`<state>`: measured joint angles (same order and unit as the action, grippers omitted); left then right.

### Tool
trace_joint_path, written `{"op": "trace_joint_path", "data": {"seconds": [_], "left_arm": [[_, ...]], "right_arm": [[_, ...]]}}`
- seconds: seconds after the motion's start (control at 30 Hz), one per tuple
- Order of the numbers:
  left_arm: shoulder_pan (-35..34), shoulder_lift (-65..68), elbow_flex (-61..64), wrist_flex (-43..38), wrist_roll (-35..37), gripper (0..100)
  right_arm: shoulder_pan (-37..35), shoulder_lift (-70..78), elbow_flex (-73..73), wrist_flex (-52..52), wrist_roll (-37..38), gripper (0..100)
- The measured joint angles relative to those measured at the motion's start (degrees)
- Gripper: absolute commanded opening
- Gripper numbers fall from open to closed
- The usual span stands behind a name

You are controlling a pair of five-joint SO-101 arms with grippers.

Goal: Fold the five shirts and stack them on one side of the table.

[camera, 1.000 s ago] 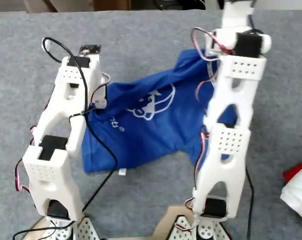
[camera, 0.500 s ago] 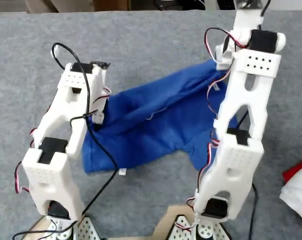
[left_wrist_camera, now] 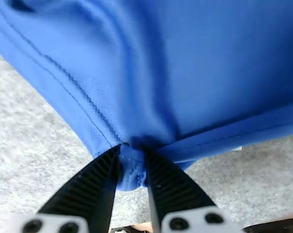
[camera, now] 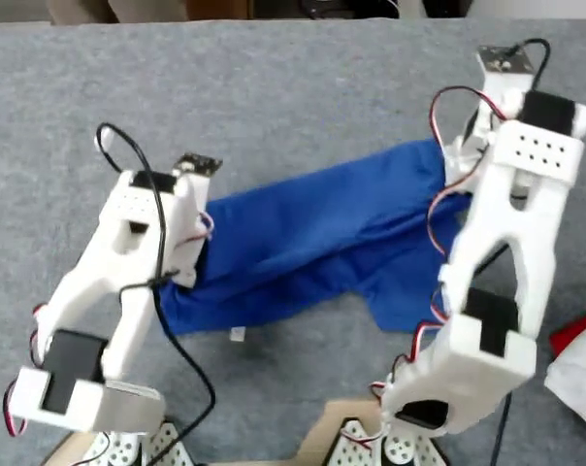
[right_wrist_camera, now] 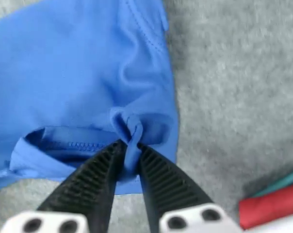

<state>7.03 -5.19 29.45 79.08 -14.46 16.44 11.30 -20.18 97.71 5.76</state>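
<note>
I count one blue knit shirt (camera: 312, 243) in play. It lies across the middle of the table as a long band, doubled over lengthwise, running from the left arm's side up toward the right arm's side, with a short flap hanging out toward the arm bases. Its face is plain blue with stitched hems, and one small white tag (camera: 237, 334) pokes out at the near edge.

Two grippers are on it, one at each end. My left gripper (left_wrist_camera: 132, 167) is clenched on a bunched fold of the blue cloth at a hem corner. My right gripper (right_wrist_camera: 131, 150) is pinched on a twisted tuck of the same shirt, near the collar opening.

Two white printed arms, left (camera: 128, 262) and right (camera: 506, 243), stand over the grey felt table (camera: 274, 97). At the table's right edge I see one red cloth (camera: 576, 330) touching one white cloth (camera: 579, 374), well apart from the blue shirt.
</note>
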Motion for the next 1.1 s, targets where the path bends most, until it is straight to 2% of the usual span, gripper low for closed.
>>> {"op": "trace_joint_path", "data": {"seconds": [0.23,0.57,0.77,0.87,1.1], "left_arm": [[2.7,-4.2,6.9,-2.5,0.0,2],[2.8,-4.6,7.5,-4.0,0.0,2],[2.6,-4.6,7.5,-4.0,4.0,22],[0.4,-4.6,7.5,-4.0,6.9,28],[-9.3,-4.6,5.5,-3.3,8.4,31]], "right_arm": [[4.9,-5.6,9.6,-1.8,4.0,0.5],[5.3,-14.8,22.8,-6.0,7.5,0.5],[5.3,-18.8,29.4,-8.4,8.6,0.5],[5.3,-20.1,31.5,-8.7,8.6,0.5],[5.3,-20.7,35.2,-8.8,9.1,0.5]]}}
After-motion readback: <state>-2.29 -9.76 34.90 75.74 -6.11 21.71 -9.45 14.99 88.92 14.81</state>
